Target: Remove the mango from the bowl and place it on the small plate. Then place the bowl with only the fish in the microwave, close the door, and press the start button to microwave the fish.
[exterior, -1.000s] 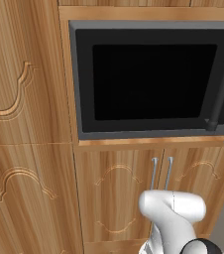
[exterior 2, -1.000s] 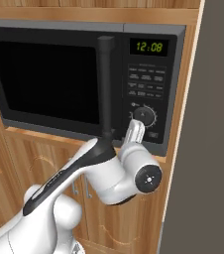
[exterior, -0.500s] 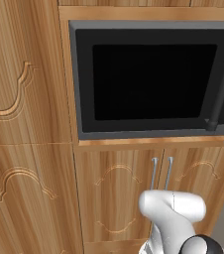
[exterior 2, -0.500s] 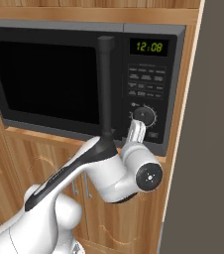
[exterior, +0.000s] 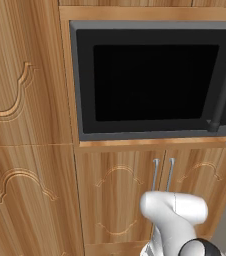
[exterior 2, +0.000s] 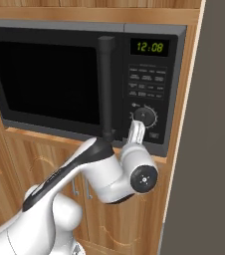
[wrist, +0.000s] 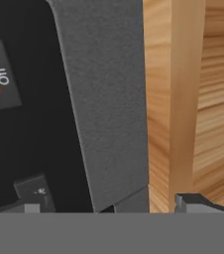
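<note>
facing the camera, the microwave [exterior 2: 84, 82] sits built into the wooden cabinets [exterior: 30, 150], its long axis running left to right. the door [exterior: 155, 82] is closed flush, its bar handle [exterior 2: 106, 87] upright along the right edge. gripper [exterior 2: 137, 130] rests at the lower left of the control panel [exterior 2: 149, 94], jaws spread wide and holding nothing; contact with a button appears likely but is unclear.
</note>
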